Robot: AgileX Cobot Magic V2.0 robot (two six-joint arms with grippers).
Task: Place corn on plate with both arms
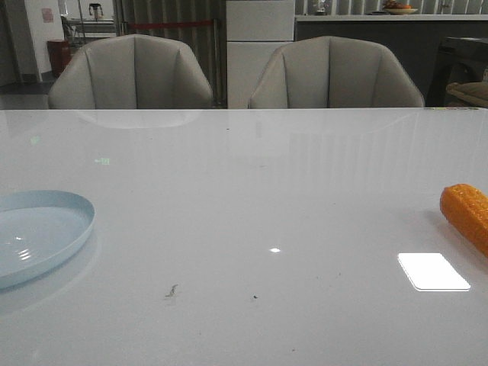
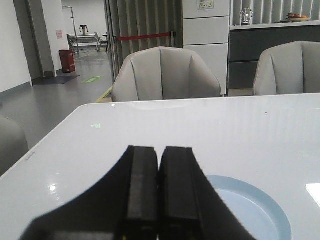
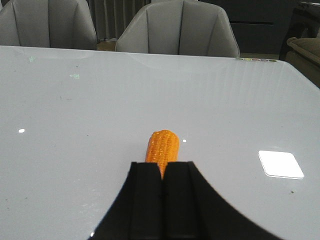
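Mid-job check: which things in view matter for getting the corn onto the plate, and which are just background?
Part of the job:
corn, on the table at the right
plate, at the left edge
left gripper, shut
right gripper, shut, well above and back from the corn

Just there:
table
two grey chairs behind it

Orange corn [image 1: 467, 213] flat, far from blue plate [image 1: 72, 221]

Office lounge: chairs [image 1: 131, 72], barrier belt [image 2: 141, 37].

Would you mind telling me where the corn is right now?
In the front view the corn lies on the table's far right edge, opposite the plate at far left.
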